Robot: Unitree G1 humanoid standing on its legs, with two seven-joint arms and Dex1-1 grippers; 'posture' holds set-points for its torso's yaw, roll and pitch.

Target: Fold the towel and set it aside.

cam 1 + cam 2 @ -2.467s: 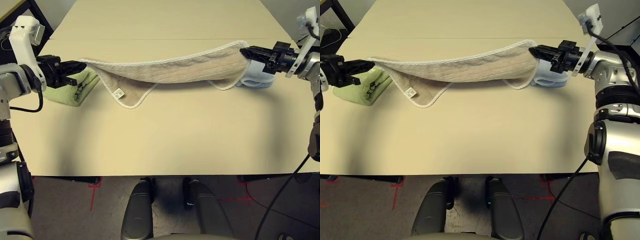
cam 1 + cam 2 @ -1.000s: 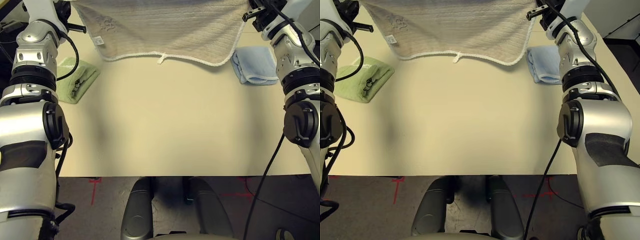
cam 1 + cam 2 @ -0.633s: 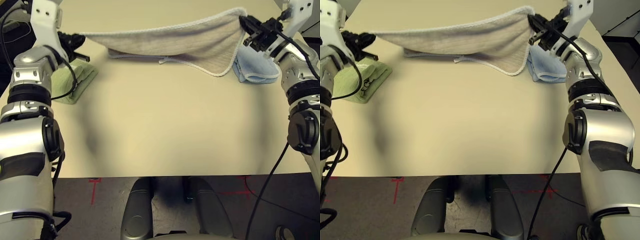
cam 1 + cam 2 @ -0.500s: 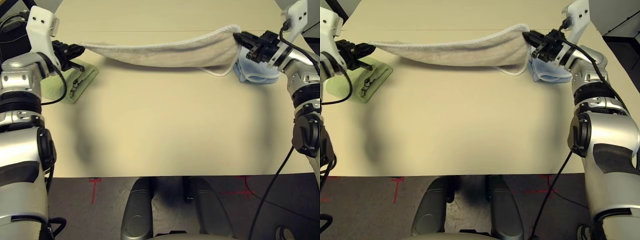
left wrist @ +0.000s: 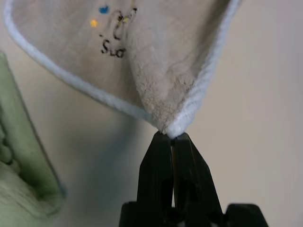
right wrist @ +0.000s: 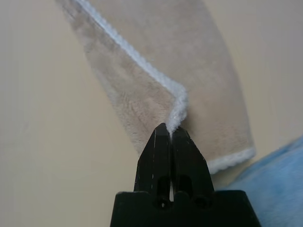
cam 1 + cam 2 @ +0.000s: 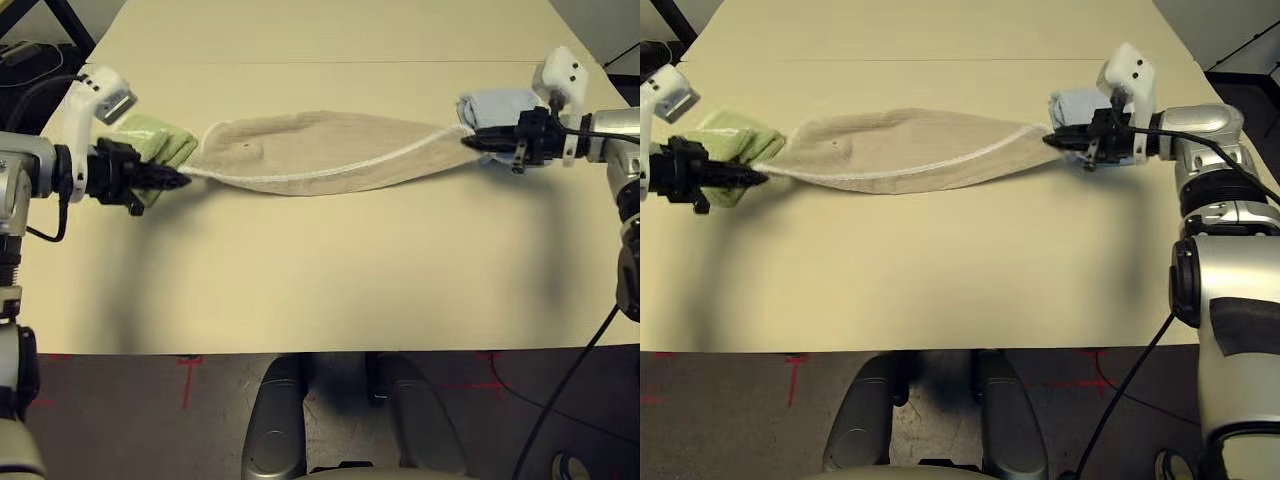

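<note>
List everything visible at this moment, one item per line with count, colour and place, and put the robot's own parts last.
towel: one, beige with white edging, stretched across the far middle of the table between both grippers, sagging onto the surface.
green towel: one, light green, folded, at the table's left, behind the left gripper.
blue towel: one, light blue, folded, at the table's right, behind the right gripper.
table: one, cream.
left gripper: one, black, shut on the towel's left corner.
right gripper: one, black, shut on the towel's right corner.
</note>
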